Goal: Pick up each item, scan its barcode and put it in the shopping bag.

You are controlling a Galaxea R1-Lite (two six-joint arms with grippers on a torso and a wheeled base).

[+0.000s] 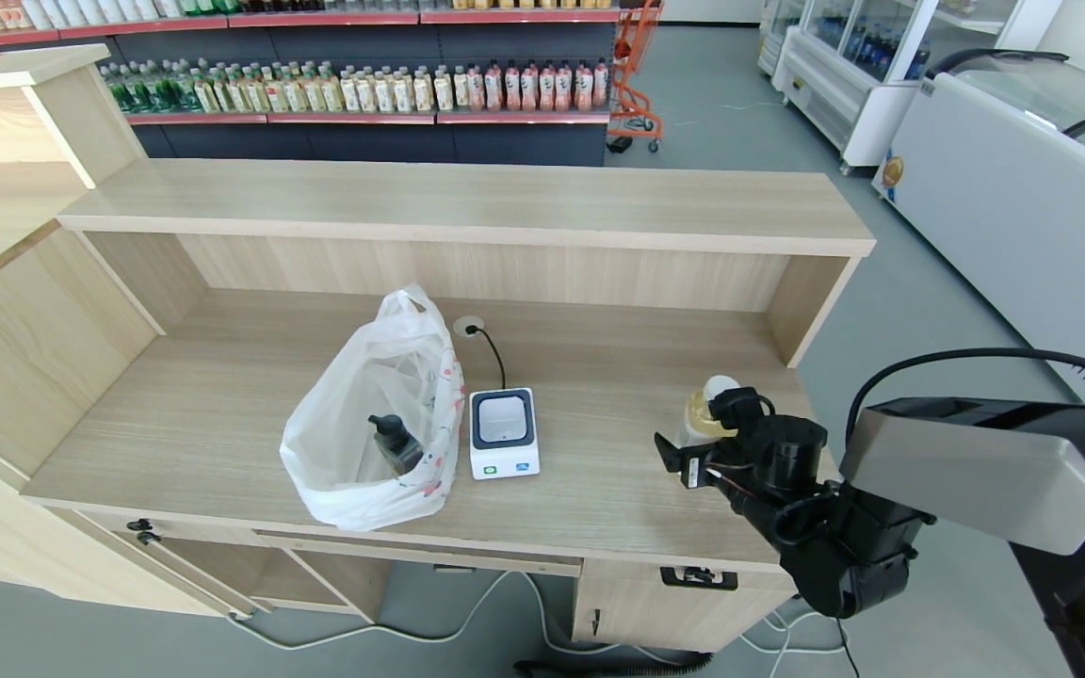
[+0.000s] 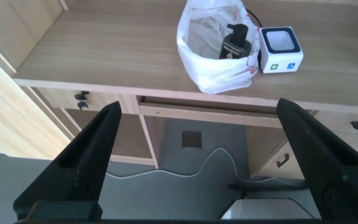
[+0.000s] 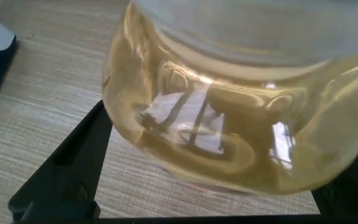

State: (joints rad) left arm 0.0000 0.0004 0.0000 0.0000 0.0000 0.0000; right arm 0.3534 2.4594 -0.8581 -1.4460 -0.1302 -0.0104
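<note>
Bottle (image 3: 229, 106) of yellow liquid, rounded, clear, between right tool's open jaws, left tool (image 2: 199, 111) apart.

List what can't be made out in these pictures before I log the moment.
- Barcode on the bottle: in the head view the right gripper covers its lower body. In the right wrist view it is too close and cut off by the edges.
- Base of the pump bottle: hidden by the shopping bag in the head and left wrist views.
</note>
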